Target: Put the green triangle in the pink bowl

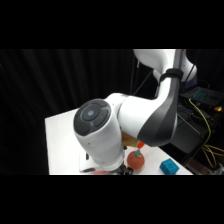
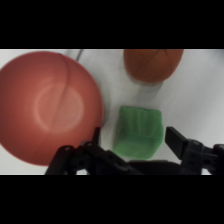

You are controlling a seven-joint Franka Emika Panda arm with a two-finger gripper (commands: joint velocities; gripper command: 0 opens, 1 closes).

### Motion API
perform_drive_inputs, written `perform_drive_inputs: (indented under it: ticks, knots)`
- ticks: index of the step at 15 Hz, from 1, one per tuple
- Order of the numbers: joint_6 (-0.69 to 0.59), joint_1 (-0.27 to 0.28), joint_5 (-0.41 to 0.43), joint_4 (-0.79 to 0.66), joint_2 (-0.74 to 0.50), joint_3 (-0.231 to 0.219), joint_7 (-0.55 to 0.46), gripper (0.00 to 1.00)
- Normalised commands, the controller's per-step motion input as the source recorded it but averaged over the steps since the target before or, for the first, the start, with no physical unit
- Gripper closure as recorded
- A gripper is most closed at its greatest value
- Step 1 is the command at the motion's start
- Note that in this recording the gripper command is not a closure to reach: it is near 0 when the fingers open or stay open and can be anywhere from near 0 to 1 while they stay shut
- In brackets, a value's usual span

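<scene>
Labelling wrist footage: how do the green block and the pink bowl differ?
The pink bowl is round, shallow and far wider; the green block is small and blocky. The bowl lies off to one side of the gripper; the block sits between its open fingers. Both rest on the white table.

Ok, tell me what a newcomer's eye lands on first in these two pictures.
In the side view, the white arm bulks over the table, hiding most of it; a red-orange fruit toy and a blue cube peek out beneath. In the wrist view, the pink bowl fills the left, and the green triangle sits between the open gripper's fingers.
</scene>
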Motion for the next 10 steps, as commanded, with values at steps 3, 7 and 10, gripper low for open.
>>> perform_drive_inputs:
  ticks: [3, 7, 10]
  knots:
    - [-0.34, 0.080, -0.054, 0.65, 0.38, 0.009, -0.17, 0.00]
    - [-0.31, 0.053, -0.055, 0.57, 0.33, 0.004, -0.19, 0.00]
    - [-0.26, 0.004, -0.043, 0.49, 0.30, -0.003, -0.23, 0.00]
